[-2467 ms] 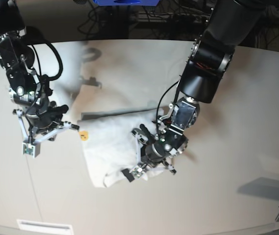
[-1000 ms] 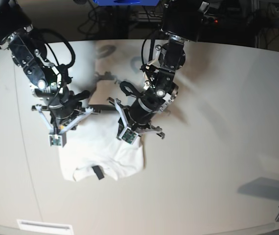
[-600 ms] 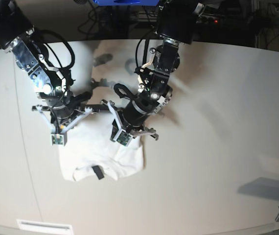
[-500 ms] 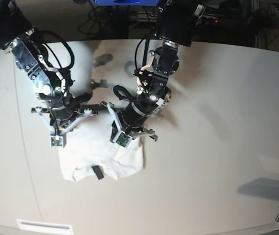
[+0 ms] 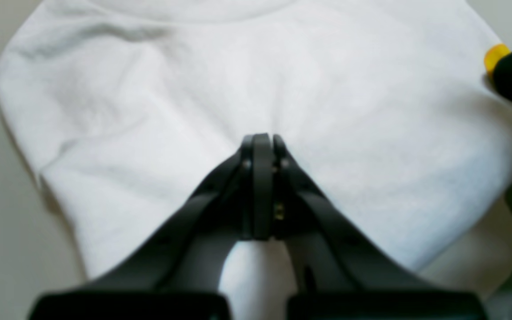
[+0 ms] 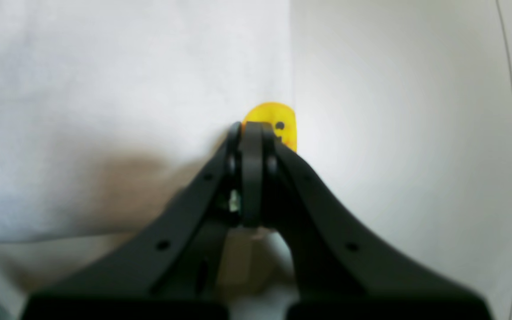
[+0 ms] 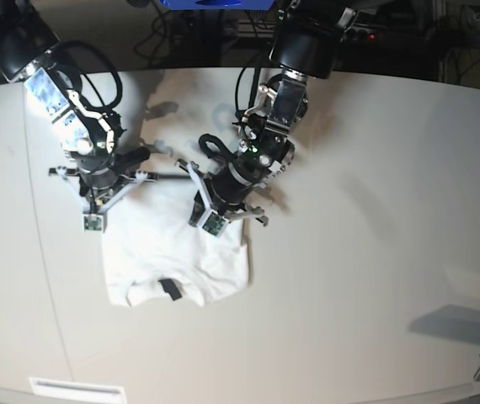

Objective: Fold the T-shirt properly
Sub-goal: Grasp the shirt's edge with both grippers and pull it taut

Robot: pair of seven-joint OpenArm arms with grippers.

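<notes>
T-shirt (image 7: 173, 257) cloth lies white side up on the pale surface (image 7: 375, 194), folded into a compact block directly under and ahead of both sets of jaws. The left gripper (image 5: 261, 141) has its jaws pressed fully together, tips above the table at the raised far part of the white fabric; whether a pinch of cloth sits between them cannot be told, since the tips are blurred. Just ahead of those tips the cloth spreads smooth to a rounded fold, and to their left its edge curves down to bare surface. The right gripper (image 6: 251, 129) is likewise closed tight, its tips at the very edge of the cloth, touching or just over a small yellow printed patch (image 6: 274, 122) that peeks out there; a grip on the fabric cannot be confirmed. To the right of these jaws the cloth ends in a straight edge and open, unobstructed surface runs on. In the base view the two arms stand close together over the far edge of the folded shirt, with the right gripper (image 7: 97, 198) at one far corner and the left gripper (image 7: 215, 206) near the other. The near edge, with the neck opening and black label (image 7: 170, 289), lies well clear of both. Wide bare surface extends on the left arm's outer side and toward the camera.
</notes>
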